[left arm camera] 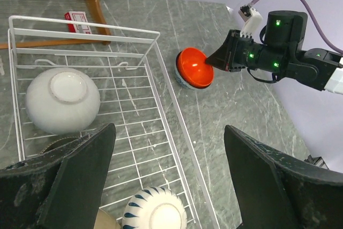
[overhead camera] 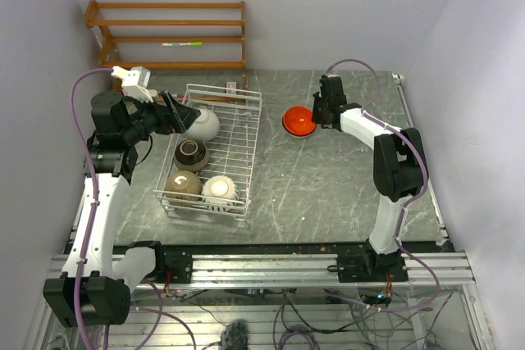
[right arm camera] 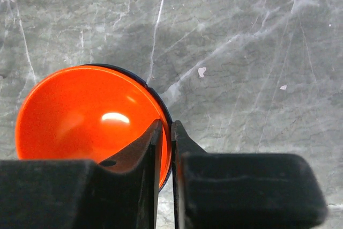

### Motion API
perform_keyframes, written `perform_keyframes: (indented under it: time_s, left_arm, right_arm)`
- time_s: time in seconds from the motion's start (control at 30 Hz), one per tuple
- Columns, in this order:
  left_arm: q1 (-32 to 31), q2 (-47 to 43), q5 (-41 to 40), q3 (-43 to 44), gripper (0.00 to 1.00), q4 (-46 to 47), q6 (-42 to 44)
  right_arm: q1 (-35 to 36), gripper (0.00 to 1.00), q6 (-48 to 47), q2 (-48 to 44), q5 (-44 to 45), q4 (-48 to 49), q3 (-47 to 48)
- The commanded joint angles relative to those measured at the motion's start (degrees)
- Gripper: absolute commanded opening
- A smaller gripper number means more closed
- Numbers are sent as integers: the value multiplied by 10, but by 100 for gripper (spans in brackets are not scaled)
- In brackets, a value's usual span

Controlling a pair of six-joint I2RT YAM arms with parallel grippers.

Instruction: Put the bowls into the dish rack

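Note:
The white wire dish rack lies left of centre and holds several bowls upside down: a cream-white one, a black-brown one, a tan-brown one and a white one with blue pattern. My left gripper hangs open and empty above the rack; its view shows the rack rim, the cream bowl and the blue-patterned bowl. My right gripper is shut on the rim of the orange-red bowl, one finger inside. The bowl is tilted, right of the rack.
A brown wooden slatted shelf stands against the back wall. A small red-and-white box lies by its foot, behind the rack. Walls close in on the left and right sides of the grey marbled table.

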Motion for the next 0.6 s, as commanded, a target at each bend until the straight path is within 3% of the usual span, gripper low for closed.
perform_keyframes:
  time_s: [0.0,0.03,0.57]
  left_arm:
    - [-2,-8,8,-4,93,-6,13]
    - [-2,-8,8,-4,93,-5,13]
    - [-2,-3,33,9,93,13,-17]
  right_arm:
    - [-2,5,-8,11,7,11,9]
    - [-2,0,-9,11,4,12,9]
    - [-2,0,-8,-171,-46,84,-77]
